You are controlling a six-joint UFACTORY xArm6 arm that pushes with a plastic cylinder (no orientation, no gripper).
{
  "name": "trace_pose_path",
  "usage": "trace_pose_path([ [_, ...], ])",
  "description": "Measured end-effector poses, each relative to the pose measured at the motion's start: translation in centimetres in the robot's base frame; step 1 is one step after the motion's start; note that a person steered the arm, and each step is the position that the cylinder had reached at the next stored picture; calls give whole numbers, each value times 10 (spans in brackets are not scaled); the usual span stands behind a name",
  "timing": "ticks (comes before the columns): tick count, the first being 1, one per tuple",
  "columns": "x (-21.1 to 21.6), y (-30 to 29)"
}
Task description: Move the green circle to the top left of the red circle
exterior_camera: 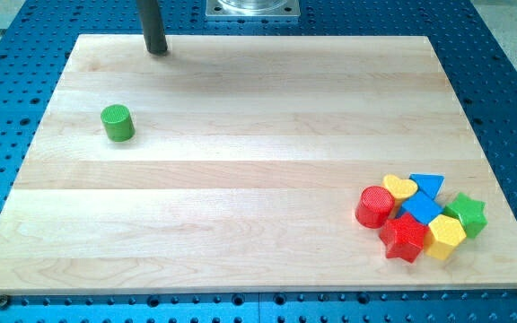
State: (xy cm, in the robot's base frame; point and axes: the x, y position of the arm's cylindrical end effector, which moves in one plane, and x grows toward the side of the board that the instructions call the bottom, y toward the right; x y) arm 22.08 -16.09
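- The bench [240, 108] is a pale wooden board lying on a blue perforated surface [510, 108]
- A grey metal base plate [252, 8] sits at the view's top edge, just beyond the board
- My tip [157, 51] touches down near the board's top edge, left of centre; the rod has no end effector, so nothing opens or clamps
- The green circle [117, 123] stands alone at the view's left, below my tip and apart from it
- The red circle [374, 206] sits far off at the lower right, leftmost of a tight cluster
- Beside it: yellow heart [400, 187], blue triangle [428, 185], blue block [421, 209], green star [466, 214], red star [405, 238], yellow hexagon [445, 236]
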Motion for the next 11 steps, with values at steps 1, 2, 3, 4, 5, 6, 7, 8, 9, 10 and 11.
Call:
trace_pose_path([
  [1, 6, 0],
  [2, 12, -1],
  [3, 60, -2],
  [4, 139, -59],
  [5, 179, -40],
  [6, 193, 75],
  [7, 239, 117],
  [8, 250, 136],
  [9, 250, 136],
  [10, 252, 111],
  [11, 268, 100],
])
